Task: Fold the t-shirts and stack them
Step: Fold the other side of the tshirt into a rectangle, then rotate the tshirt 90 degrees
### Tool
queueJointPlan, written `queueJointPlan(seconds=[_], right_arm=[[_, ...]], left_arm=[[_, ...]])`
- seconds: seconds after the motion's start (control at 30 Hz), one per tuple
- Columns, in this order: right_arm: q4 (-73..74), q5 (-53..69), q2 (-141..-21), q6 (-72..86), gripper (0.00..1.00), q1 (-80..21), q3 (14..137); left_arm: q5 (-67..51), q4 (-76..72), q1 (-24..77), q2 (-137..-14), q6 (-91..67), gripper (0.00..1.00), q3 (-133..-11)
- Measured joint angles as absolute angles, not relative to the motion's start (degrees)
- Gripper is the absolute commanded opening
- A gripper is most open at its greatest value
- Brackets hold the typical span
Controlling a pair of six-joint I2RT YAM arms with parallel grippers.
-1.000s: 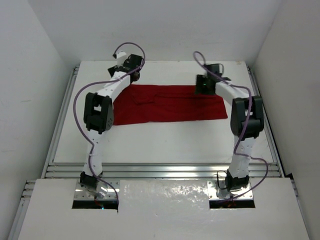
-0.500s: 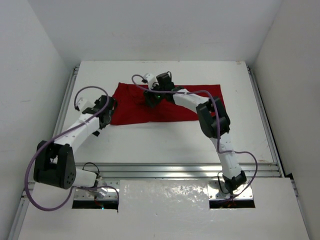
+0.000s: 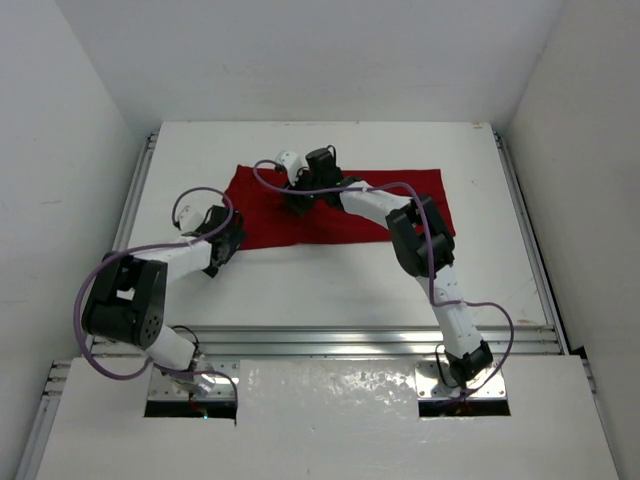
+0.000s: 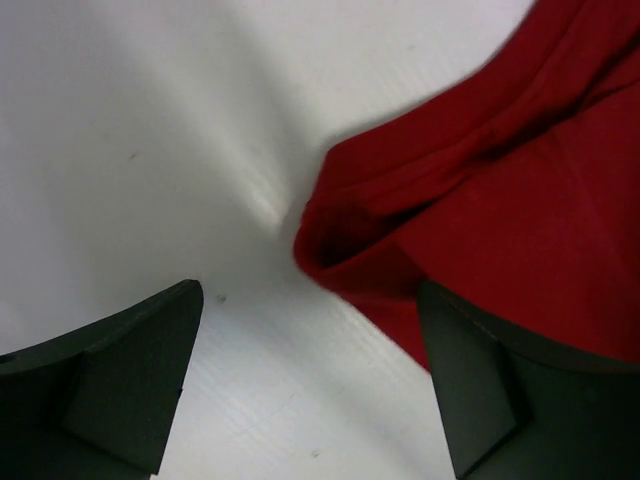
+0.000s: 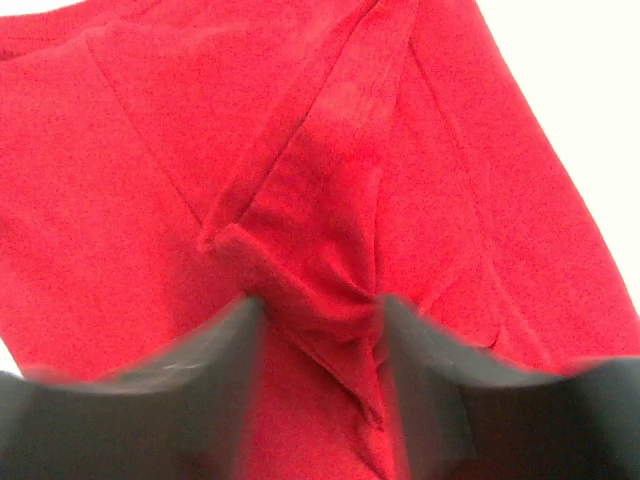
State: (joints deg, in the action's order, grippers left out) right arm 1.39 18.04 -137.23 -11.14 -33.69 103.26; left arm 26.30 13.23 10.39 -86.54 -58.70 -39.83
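White table (image 3: 330, 285), white walls (image 3: 300, 60) on three sides. Left claw (image 4: 308, 300) released, t-shirt (image 4: 520, 200) corner between its fingers. Right claw (image 5: 322, 310) closing on a t-shirt fold.

A white table (image 3: 330, 285) sits in a plain white alcove, with a back wall (image 3: 320, 50) beyond its far edge and side walls (image 3: 50, 150) flanking it. Aluminium rails (image 3: 330, 340) line its near edge, where a glossy white panel (image 3: 330, 420) catches glare.
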Motion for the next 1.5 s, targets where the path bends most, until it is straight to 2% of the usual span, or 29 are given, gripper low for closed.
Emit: queueJointPlan(seconds=[0.07, 0.1, 0.13, 0.2, 0.23, 0.27, 0.4, 0.43, 0.47, 0.5, 0.57, 0.93, 0.97, 1.0, 1.1, 1.13, 1.17, 1.23, 1.3, 1.5], right_arm=[[1.3, 18.2, -137.4, -11.5, 0.32, -33.7, 103.8], [1.3, 18.2, -137.4, -11.7, 0.24, -33.8, 104.1], [1.2, 18.3, -137.6, -11.8, 0.2, -33.8, 104.4], [0.8, 18.6, -137.8, -11.9, 0.07, -33.8, 104.8], [0.4, 18.7, -137.8, -11.9, 0.04, -33.8, 104.8], [0.1, 18.9, -137.8, -11.7, 0.01, -33.8, 104.8], [-1.7, 19.1, -137.8, -10.7, 0.0, -33.8, 104.8], [-1.8, 19.3, -137.8, -10.2, 0.0, -33.7, 105.0], [-1.8, 19.5, -137.8, -10.0, 0.0, -33.6, 105.1], [-1.7, 19.7, -138.0, -9.6, 0.0, -33.4, 105.6], [-1.8, 19.8, -138.9, -8.9, 0.0, -33.2, 107.2], [-0.8, 17.7, -147.9, -5.5, 0.0, -29.4, 119.7], [-0.8, 17.3, -148.8, -5.3, 0.03, -29.0, 120.6], [-0.7, 17.1, -149.4, -5.0, 0.12, -28.7, 121.2], [0.3, 16.6, -151.9, -4.7, 0.21, -27.9, 124.2], [0.7, 16.5, -153.0, -4.7, 0.29, -27.8, 125.7], [1.1, 16.4, -153.6, -4.6, 0.46, -27.7, 126.7], [2.2, 16.2, -153.8, -5.0, 0.67, -27.7, 127.0], [2.2, 14.5, -152.7, -4.6, 0.71, -27.9, 125.7], [10.2, 8.3, -139.0, 0.1, 0.69, -26.3, 114.1]], left_arm=[[26.1, 11.6, 10.4, -88.0, -58.5, 0.79, -40.7], [26.2, 11.1, 10.4, -89.1, -58.2, 0.7, -41.4], [26.2, 10.3, 10.4, -90.0, -58.2, 0.69, -42.0], [26.2, 8.6, 10.4, -91.4, -58.0, 0.39, -42.7], [25.9, 7.9, 10.4, -91.9, -58.1, 0.32, -42.7], [25.8, 7.6, 10.4, -92.3, -57.8, 0.32, -42.7], [26.7, 6.8, 10.4, -93.2, -57.4, 0.29, -43.0], [27.1, 6.9, 10.4, -93.8, -57.3, 0.25, -43.6], [27.7, 7.0, 10.4, -94.6, -57.1, 0.11, -44.5], [28.0, 7.2, 10.4, -95.7, -57.1, 0.07, -45.6], [29.3, 7.5, 10.3, -97.7, -56.1, 0.02, -47.7], [34.3, 13.1, 10.3, -98.6, -56.0, 0.01, -51.7], [34.8, 13.6, 10.3, -98.6, -56.0, 0.01, -52.1], [35.1, 13.8, 10.3, -98.6, -56.0, 0.01, -52.4], [35.9, 14.5, 10.3, -98.6, -56.0, 0.01, -53.3], [36.1, 14.7, 10.3, -98.6, -56.0, 0.01, -53.4], [36.3, 14.9, 10.3, -98.6, -56.0, 0.01, -53.5], [36.7, 15.1, 10.3, -98.6, -56.0, 0.01, -53.6], [37.3, 15.4, 10.3, -98.6, -55.9, 0.01, -53.6], [39.6, 20.3, 10.3, -100.6, -55.8, 0.01, -59.3]])
